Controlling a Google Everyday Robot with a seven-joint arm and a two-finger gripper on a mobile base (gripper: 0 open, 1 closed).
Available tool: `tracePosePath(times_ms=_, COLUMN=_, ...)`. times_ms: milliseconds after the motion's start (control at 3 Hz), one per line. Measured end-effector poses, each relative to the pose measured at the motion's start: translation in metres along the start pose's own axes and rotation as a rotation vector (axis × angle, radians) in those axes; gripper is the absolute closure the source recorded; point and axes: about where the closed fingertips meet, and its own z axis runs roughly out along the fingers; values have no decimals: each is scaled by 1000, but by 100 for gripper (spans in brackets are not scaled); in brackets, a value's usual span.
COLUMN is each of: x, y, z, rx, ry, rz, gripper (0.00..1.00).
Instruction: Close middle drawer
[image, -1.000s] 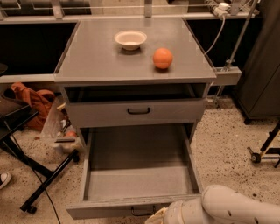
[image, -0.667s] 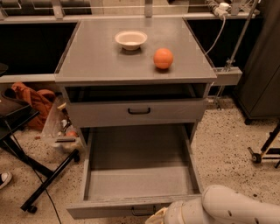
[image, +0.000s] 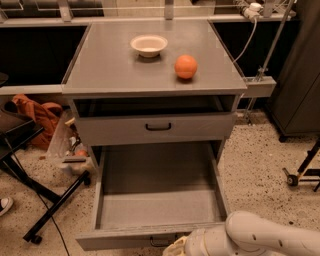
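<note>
Middle drawer (image: 159, 202): lower centre of the frame, fully extended, tray empty. Its low front panel and handle (image: 160, 243) lie at the bottom edge.

Gripper (image: 177, 248): bottom edge, right of centre, just beside the handle at the front panel. Contact cannot be confirmed. Whether it is open or closed cannot be told. The arm (image: 265, 237) enters from the lower right.

Change over the last second: the arm has lowered slightly. Drawer extension matches the earlier views. Judgement: the push has not started, so the task is not yet advanced.

Upper drawer (image: 155, 128): nearly shut. Bowl (image: 149, 45) and orange (image: 186, 66) rest on top, clear of the work.
</note>
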Motion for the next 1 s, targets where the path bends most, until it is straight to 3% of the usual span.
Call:
tracePosePath(times_ms=667, x=20, y=-29, z=62, rx=-121, ry=-47, rz=11, gripper=100)
tracePosePath(times_ms=1000, x=19, y=-36, z=76, rx=-128, ry=-60, rz=-5, gripper=81)
